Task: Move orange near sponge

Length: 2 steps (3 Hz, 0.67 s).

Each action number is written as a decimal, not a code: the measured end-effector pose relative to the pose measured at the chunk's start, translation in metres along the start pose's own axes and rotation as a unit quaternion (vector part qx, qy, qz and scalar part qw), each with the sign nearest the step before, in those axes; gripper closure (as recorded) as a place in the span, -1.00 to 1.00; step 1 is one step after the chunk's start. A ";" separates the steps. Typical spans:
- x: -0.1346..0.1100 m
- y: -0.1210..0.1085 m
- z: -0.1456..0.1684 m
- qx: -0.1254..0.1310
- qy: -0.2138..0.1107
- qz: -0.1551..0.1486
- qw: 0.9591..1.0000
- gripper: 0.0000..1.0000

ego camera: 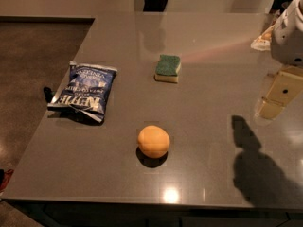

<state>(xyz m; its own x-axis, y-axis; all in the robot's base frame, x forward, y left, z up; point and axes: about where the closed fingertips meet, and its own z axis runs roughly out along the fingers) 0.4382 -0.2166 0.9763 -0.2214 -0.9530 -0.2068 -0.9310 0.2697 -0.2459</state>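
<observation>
The orange [153,141] is a round fruit resting on the grey table [208,79], near the front and middle. The sponge [168,68], with a dark green top and a pale yellow base, lies flat farther back, a good way behind the orange. My gripper [275,98] hangs from the white arm [289,32] at the right edge of the camera view, above the table. It is well to the right of both the orange and the sponge and touches neither.
A blue chip bag [84,91] lies at the table's left side, close to the left edge. The table's front edge runs along the bottom of the view. The arm's shadow [258,169] falls on the front right. The floor [33,70] lies to the left.
</observation>
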 end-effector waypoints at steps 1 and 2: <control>0.000 0.000 0.000 0.000 0.000 0.000 1.000 -1.00; -0.008 0.001 0.008 -0.011 -0.016 0.000 1.000 -1.00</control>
<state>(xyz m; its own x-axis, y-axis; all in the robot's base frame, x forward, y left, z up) 0.4412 -0.2073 0.9700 -0.2121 -0.9483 -0.2361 -0.9374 0.2657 -0.2252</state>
